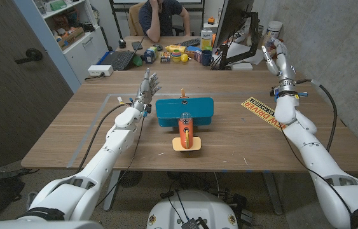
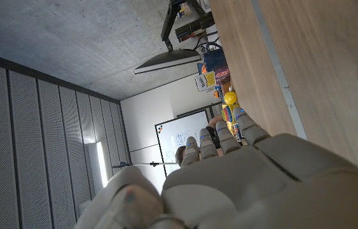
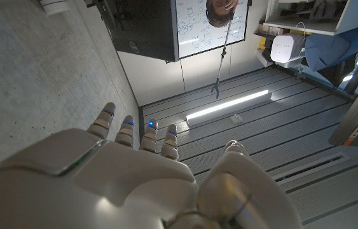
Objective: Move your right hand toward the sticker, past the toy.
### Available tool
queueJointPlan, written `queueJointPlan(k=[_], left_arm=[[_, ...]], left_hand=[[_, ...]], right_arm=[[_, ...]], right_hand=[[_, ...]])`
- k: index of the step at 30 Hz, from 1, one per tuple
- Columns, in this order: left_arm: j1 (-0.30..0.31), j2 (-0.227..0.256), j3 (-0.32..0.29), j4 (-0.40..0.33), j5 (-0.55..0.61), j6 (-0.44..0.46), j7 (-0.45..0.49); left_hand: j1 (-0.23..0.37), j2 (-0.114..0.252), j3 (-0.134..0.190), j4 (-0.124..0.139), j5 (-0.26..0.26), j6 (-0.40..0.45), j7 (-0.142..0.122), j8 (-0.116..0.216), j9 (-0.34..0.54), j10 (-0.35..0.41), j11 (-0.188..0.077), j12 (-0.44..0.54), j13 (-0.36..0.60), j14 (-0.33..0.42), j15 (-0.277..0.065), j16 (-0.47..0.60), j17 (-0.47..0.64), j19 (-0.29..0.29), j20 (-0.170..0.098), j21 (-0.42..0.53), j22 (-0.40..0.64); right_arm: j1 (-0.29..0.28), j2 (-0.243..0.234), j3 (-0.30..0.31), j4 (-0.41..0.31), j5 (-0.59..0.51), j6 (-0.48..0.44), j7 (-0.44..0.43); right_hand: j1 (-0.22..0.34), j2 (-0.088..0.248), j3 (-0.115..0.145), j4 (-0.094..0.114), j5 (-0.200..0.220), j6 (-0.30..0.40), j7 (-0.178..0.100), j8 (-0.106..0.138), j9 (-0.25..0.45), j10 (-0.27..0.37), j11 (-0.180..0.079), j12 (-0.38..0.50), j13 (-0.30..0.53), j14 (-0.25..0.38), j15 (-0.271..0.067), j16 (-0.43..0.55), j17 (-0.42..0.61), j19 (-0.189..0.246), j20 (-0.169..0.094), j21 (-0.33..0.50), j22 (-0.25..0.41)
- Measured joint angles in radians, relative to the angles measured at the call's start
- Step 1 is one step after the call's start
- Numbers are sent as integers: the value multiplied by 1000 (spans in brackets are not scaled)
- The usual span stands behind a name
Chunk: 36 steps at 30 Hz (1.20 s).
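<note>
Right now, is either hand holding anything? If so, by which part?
Nothing is held. The right hand is raised above the table, fingers apart and empty. The left hand stands by the toy, fingers up and apart, touching nothing.

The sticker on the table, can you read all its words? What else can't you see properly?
- Sticker: head view, lettering too small; the right arm covers its right end.
- Toy plane: head view, its underside is hidden.
</note>
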Motion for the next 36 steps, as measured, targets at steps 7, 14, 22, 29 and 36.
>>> queueJointPlan(k=[7,14,22,29,36], left_arm=[[0,0,1,-8,6,0,0],[0,0,4,-15,12,1,2],[5,1,9,-27,17,7,11],[12,2,12,-40,19,11,19],[21,5,14,-56,21,16,28]], left_hand=[[0,0,0,0,5,0,0,0,0,0,0,0,0,0,0,0,0,0,0,0,0],[0,0,0,0,5,0,0,0,0,0,0,0,0,0,0,0,0,0,0,0,0],[0,0,0,0,5,-4,-4,0,0,0,0,0,0,0,0,0,0,0,0,0,0],[0,0,-7,1,5,-4,-4,0,0,0,0,0,0,0,0,0,0,0,0,0,0],[0,0,-7,1,5,-4,-4,0,0,0,0,0,0,-4,-4,0,0,0,0,0,0]], right_arm=[[-16,-42,-54,-26,-111,-123,-99],[-37,-59,-96,-64,-179,-268,-144],[-65,-56,-133,-126,-230,-490,-106],[-81,-44,-148,-166,-246,-659,-32],[-90,-34,-155,-191,-247,-786,45]], right_hand=[[19,-18,-14,-14,8,9,-44,-12,0,-51,-49,-17,0,-86,0,-16,0,-54,-2,-68,2],[79,-18,-6,-54,21,-20,-71,-19,0,-114,-44,-17,0,-113,0,-16,0,-54,-2,-124,7],[102,-23,-18,-73,24,-123,-71,-33,3,-204,-28,-23,4,-117,33,-16,5,-53,-2,-156,11],[107,-17,-29,-70,24,-171,-80,-37,3,-204,-10,-25,5,-115,60,-16,5,-53,-2,-156,16],[113,-12,-30,-69,24,-171,-80,-32,2,-205,10,-23,5,-121,96,-12,5,-53,-2,-156,18]])
